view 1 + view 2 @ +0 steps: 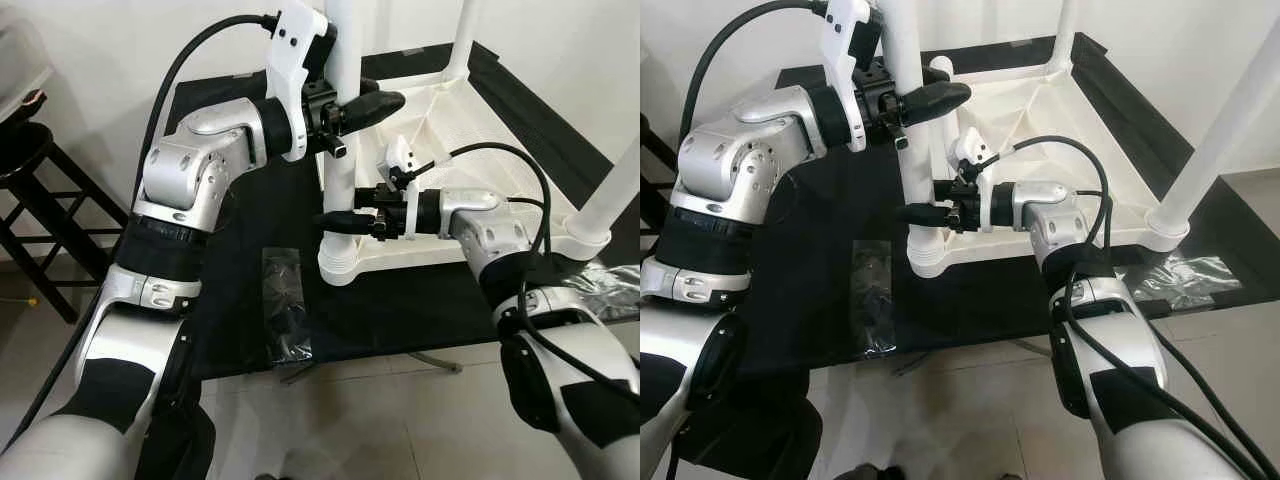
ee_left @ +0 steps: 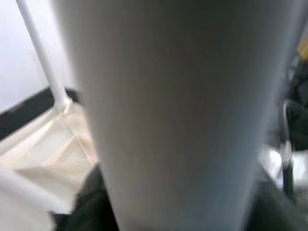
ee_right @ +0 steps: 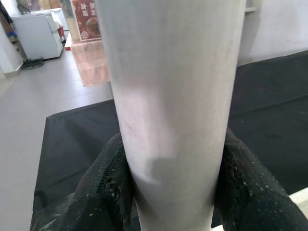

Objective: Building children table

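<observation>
Stool (image 1: 25, 170): dark wooden frame at the robot's far left, off the work surface; not involved in this step.
Left gripper (image 1: 350, 108): clamped on the near table leg (image 1: 342, 60) high up, one black finger visible past the leg on its far side; the left wrist view has the leg pressed close against the camera.
Plastic bag (image 1: 285, 305): small clear packet lying flat on the black cloth (image 1: 240, 230), left of the socket and apart from it; likely fittings, though the contents cannot be read.
Near table leg: white tube, upright, its foot seated in the corner socket (image 1: 342, 262) of the upturned tabletop (image 1: 440, 130); how deep it sits cannot be told.
Right gripper (image 1: 345, 220): closed round the same leg low down, just above the socket; the right wrist view shows both fingers (image 3: 108, 185) hugging the tube.
Other legs: a second leg (image 1: 462, 40) stands at the far corner and a third leg (image 1: 620, 190) at the right corner — both already upright.
Step in hand (judged): seating the near leg in its socket.
Method: keep the leg vertical with the upper grip; press straight down along the tube's axis — no sideways lean, which could jam it or tip the tabletop; let the lower grip steady and guide.
Risk: white plastic is smooth, so fingers may slide; the tabletop may shift on the cloth under load.
</observation>
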You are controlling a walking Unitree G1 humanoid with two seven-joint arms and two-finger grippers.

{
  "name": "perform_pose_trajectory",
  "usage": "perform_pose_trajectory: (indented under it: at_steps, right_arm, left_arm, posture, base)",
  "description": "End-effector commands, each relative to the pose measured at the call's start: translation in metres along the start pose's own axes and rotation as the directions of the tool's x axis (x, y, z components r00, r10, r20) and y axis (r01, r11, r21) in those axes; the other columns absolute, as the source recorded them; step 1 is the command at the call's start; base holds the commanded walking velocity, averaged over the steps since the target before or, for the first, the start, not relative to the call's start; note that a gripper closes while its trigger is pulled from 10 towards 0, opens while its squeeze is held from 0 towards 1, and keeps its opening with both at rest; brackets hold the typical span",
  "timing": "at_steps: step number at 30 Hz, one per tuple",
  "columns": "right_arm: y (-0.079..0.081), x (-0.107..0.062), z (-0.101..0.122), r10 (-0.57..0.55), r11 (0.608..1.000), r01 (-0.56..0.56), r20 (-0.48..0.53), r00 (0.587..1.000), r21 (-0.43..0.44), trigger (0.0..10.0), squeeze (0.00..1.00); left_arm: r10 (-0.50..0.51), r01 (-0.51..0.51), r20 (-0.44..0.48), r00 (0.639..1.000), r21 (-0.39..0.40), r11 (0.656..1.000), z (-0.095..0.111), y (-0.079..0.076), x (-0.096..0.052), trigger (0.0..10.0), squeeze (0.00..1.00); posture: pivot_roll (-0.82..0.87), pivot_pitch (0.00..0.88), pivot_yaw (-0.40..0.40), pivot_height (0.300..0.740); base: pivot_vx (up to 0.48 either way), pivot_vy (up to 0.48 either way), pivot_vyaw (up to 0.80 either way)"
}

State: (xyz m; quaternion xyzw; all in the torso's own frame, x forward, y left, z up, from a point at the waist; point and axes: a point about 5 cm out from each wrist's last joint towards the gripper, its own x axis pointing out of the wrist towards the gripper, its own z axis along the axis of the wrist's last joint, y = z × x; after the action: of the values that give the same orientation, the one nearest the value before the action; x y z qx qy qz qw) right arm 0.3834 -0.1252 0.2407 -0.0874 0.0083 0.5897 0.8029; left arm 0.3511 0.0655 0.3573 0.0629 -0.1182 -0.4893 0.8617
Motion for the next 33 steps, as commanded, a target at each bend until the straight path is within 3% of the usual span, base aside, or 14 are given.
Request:
perform_pose_trajectory:
  at_steps: [1, 4, 5, 8, 9, 10, 11, 12, 13, 15, 17, 26, 27, 33]
  right_arm:
    - [0.003, 0.004, -0.002, 0.028, 1.000, -0.028, 0.018, 0.999, 0.005, 0.0, 0.00]
    - [0.004, 0.005, -0.005, 0.005, 1.000, -0.005, 0.014, 1.000, -0.012, 0.0, 0.00]
    - [0.010, 0.011, -0.019, -0.086, 0.996, 0.087, -0.004, 0.996, 0.017, 0.0, 0.00]
    - [0.020, 0.024, -0.040, -0.299, 0.951, 0.302, -0.052, 0.953, 0.060, 0.0, 0.00]
    - [0.046, 0.035, -0.067, -0.526, 0.837, 0.536, -0.110, 0.843, 0.107, 0.0, 0.00]
    - [0.046, 0.035, -0.067, -0.526, 0.837, 0.536, -0.110, 0.843, 0.107, 0.0, 0.00]
    - [0.071, 0.040, -0.083, -0.664, 0.722, 0.680, -0.150, 0.732, 0.125, 0.0, 0.00]
    - [0.071, 0.040, -0.083, -0.664, 0.722, 0.680, -0.150, 0.732, 0.125, 0.0, 0.00]
    - [0.090, 0.048, -0.090, -0.739, 0.635, 0.756, -0.164, 0.654, 0.158, 0.0, 0.00]
    - [0.090, 0.048, -0.090, -0.739, 0.635, 0.756, -0.164, 0.654, 0.158, 0.0, 0.00]
    - [0.088, 0.075, -0.078, -0.776, 0.586, 0.777, -0.118, 0.620, 0.230, 0.0, 0.00]
    - [0.073, 0.075, -0.068, -0.784, 0.588, 0.781, -0.090, 0.614, 0.210, 0.0, 0.00]
    - [0.072, 0.070, -0.063, -0.767, 0.611, 0.767, -0.094, 0.635, 0.194, 10.0, 0.00]
    - [0.078, 0.065, -0.049, -0.774, 0.608, 0.770, -0.072, 0.629, 0.190, 10.0, 0.00]
  left_arm:
    - [-0.007, 0.007, -0.033, 0.999, 0.003, 1.000, -0.004, 0.000, -0.003, 10.0, 1.00]
    - [0.014, -0.014, -0.027, 1.000, -0.010, 1.000, -0.003, 0.002, -0.003, 10.0, 1.00]
    - [0.038, -0.039, -0.019, 0.999, -0.034, 0.999, -0.002, 0.006, -0.005, 10.0, 0.00]
    - [0.067, -0.068, -0.021, 0.998, -0.039, 0.997, -0.001, 0.012, -0.007, 10.0, 0.00]
    - [0.098, -0.099, -0.026, 0.995, -0.046, 0.994, -0.001, 0.017, -0.011, 10.0, 0.00]
    - [0.098, -0.099, -0.026, 0.995, -0.046, 0.994, -0.001, 0.017, -0.011, 10.0, 0.00]
    - [0.117, -0.118, -0.036, 0.992, -0.051, 0.992, -0.003, 0.021, -0.014, 10.0, 0.00]
    - [0.117, -0.118, -0.036, 0.992, -0.051, 0.992, -0.003, 0.021, -0.014, 10.0, 0.00]
    - [0.126, -0.128, -0.052, 0.991, -0.047, 0.991, -0.006, 0.023, -0.015, 10.0, 0.00]
    - [0.126, -0.128, -0.052, 0.991, -0.047, 0.991, -0.006, 0.023, -0.015, 10.0, 0.00]
    - [0.117, -0.120, -0.067, 0.991, -0.046, 0.992, -0.009, 0.021, -0.013, 10.0, 0.00]
    - [0.124, -0.127, -0.065, 0.990, -0.049, 0.991, -0.009, 0.021, -0.012, 10.0, 0.00]
    - [0.119, -0.123, -0.064, 0.991, -0.054, 0.991, -0.011, 0.020, -0.012, 0.0, 0.00]
    - [0.113, -0.116, -0.064, 0.992, -0.056, 0.992, -0.011, 0.019, -0.011, 0.0, 0.00]
  posture:
    - [-0.02, 0.125, 0.071, 0.740]
    - [-0.02, 0.124, 0.069, 0.740]
    - [-0.04, 0.124, 0.055, 0.740]
    - [-0.04, 0.126, 0.049, 0.740]
    - [-0.05, 0.125, 0.063, 0.740]
    - [-0.05, 0.125, 0.063, 0.740]
    - [-0.04, 0.126, 0.066, 0.740]
    - [-0.04, 0.126, 0.066, 0.740]
    - [-0.04, 0.126, 0.071, 0.740]
    - [-0.04, 0.126, 0.071, 0.740]
    - [-0.04, 0.113, 0.069, 0.740]
    - [-0.05, 0.113, 0.060, 0.740]
    - [-0.05, 0.112, 0.060, 0.740]
    - [-0.05, 0.108, 0.059, 0.740]
  base:
    - [0.000, 0.000, 0.00]
    - [0.000, 0.000, 0.00]
    - [0.000, 0.000, 0.00]
    - [0.000, 0.000, 0.00]
    - [0.000, 0.000, 0.00]
    - [0.000, 0.000, 0.00]
    - [0.000, 0.000, 0.00]
    - [0.000, 0.000, 0.00]
    - [0.000, 0.000, 0.00]
    - [0.000, 0.000, 0.00]
    - [0.000, 0.000, 0.00]
    - [0.000, 0.000, 0.00]
    - [0.000, 0.000, 0.00]
    - [0.000, 0.000, 0.00]
